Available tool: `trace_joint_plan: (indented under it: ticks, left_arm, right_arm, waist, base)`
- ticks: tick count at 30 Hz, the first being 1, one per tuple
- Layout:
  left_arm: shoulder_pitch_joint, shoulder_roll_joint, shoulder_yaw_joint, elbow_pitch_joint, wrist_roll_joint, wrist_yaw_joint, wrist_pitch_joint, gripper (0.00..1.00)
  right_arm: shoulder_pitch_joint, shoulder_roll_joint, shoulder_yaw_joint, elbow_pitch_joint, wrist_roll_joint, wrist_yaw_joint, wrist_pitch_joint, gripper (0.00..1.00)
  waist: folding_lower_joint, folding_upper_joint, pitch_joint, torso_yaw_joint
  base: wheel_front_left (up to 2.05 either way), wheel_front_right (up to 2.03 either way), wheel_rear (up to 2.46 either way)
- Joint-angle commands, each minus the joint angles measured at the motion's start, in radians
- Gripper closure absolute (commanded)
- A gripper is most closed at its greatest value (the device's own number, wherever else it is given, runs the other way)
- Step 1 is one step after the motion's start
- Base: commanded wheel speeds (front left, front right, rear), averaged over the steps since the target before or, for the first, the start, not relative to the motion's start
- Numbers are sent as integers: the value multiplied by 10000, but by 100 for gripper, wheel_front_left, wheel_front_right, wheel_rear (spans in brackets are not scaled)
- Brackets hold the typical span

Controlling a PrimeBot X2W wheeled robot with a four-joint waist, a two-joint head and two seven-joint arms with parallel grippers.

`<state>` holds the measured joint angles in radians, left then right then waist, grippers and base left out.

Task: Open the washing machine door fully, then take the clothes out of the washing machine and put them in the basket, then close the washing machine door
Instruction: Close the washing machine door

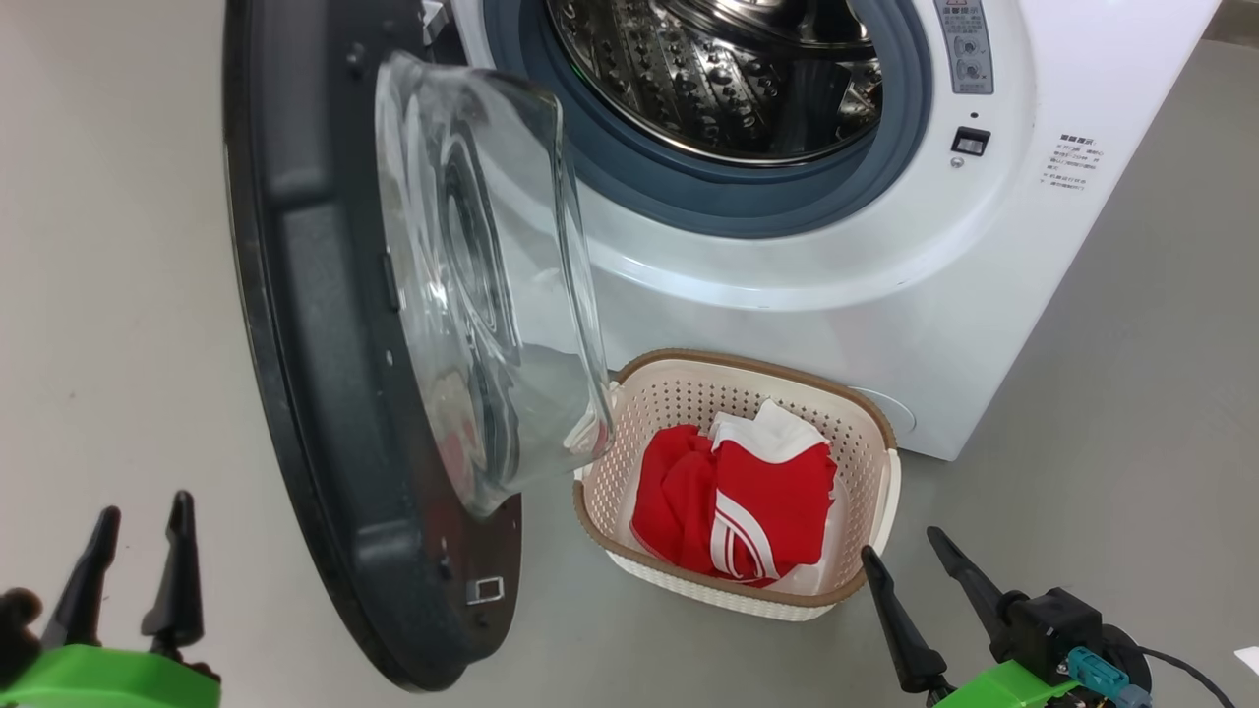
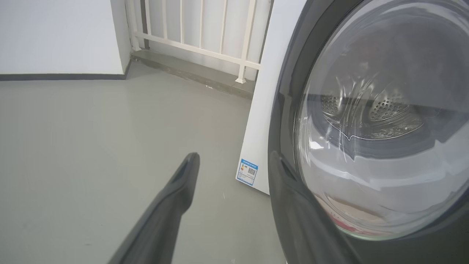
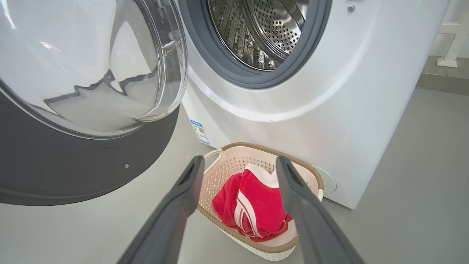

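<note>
Across the top of the head view, washing machine: big white box, mouth uncovered, perforated steel drum bare of cloth in the part visible. Left of it, washing machine door: swung well out, black inner face toward the camera, clear glass porthole bulging toward the basket and overlapping its near corner; touching or apart, cannot tell. Judged heavy and rigid, free only to swing on its hinge; glass smooth, slippery, breakable, so no place for fingers. Better to push on the broad black rim, at the latch side far from the hinge, with a flat steady shove. Only the closing left, by the look of things. Below the mouth, on the grey floor just in front of the machine, basket: light cream plastic, likely to skid if clipped by the swinging door. Inside it, clothes: red jersey with white stripes and a white part, crumpled, soft, limp. Lowest down, left gripper at lower left, out beyond the door's outer face, jaws spread wide, nothing held; right gripper at lower right, just beside the basket's near edge, likewise wide and empty.
</note>
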<state>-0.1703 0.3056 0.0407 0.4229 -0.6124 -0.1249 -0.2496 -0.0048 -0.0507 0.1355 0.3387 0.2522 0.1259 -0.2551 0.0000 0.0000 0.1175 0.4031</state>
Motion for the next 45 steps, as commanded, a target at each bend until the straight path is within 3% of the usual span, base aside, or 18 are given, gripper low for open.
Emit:
trace_joint_plan:
  ticks: [1,8,19,31,45]
  left_arm:
    - [-65,270,499,-293,231,-58,-121,0]
    - [339,-567,1124,-1112,1867,-58,-121,0]
    - [883,-1251,1953,-2087,3671,-58,-122,0]
    - [1353,-1699,2184,-1980,3938,-58,-122,0]
    - [1434,-1692,2148,-2055,4061,-58,-122,0]
  right_arm:
    - [-177,5,215,-229,64,48,-67,0]
    - [-189,5,204,-241,63,48,-67,0]
    - [-179,5,232,-241,91,48,-67,0]
    - [-141,5,251,-233,128,48,-67,0]
    - [-97,5,253,-248,101,48,-67,0]
  waist:
    - [0,0,-4,-2]
    - [0,0,-5,-1]
    - [0,0,-108,-39]
    - [0,0,-268,-136]
    - [0,0,-328,-129]
  base:
    - [0,0,0]
    - [0,0,0]
    - [0,0,0]
    - [0,0,0]
    - [0,0,0]
